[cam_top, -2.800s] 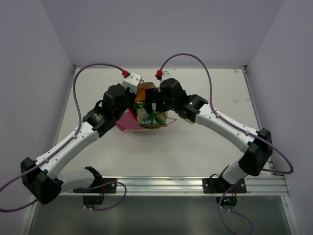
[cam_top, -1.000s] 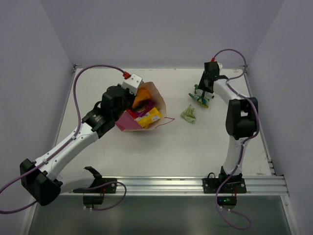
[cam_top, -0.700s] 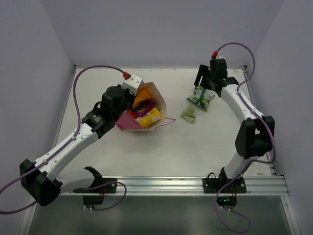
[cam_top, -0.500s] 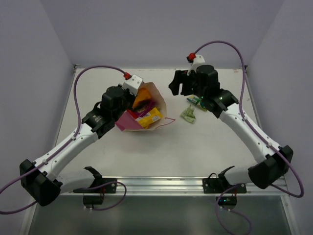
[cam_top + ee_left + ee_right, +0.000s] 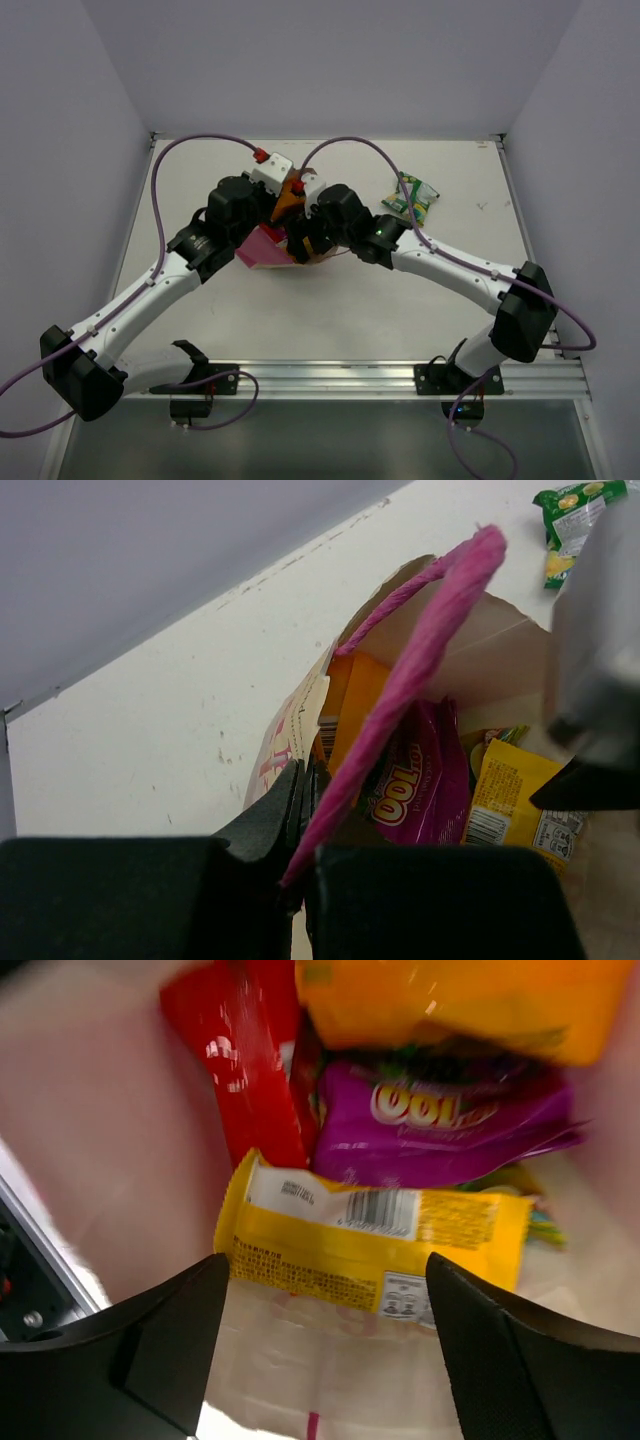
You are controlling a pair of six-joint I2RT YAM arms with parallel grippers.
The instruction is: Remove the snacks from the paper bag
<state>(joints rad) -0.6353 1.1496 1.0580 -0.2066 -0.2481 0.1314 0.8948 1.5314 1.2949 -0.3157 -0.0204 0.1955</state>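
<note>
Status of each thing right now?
Tan paper bag with pink panels: tipped, mouth open.
Left gripper: shut on the bag's rim.
Right gripper: open, empty, at the bag's mouth.
Yellow crinkly packet: inside bag.
Purple glossy packet: inside bag.
Red glossy packet: inside bag.
Orange glossy packet: inside bag.
Green glossy packet: out, on table.

Ahead of the right gripper (image 5: 320, 1280), a yellow packet (image 5: 370, 1235) with white barcode patch; beyond it purple packet (image 5: 440, 1125), red packet (image 5: 255, 1070), orange packet (image 5: 450, 1000); paper bag (image 5: 500, 650) tan, handle (image 5: 420, 670) pink

The orange packet (image 5: 450, 1000) is blurred and cut off by the top edge.
</note>
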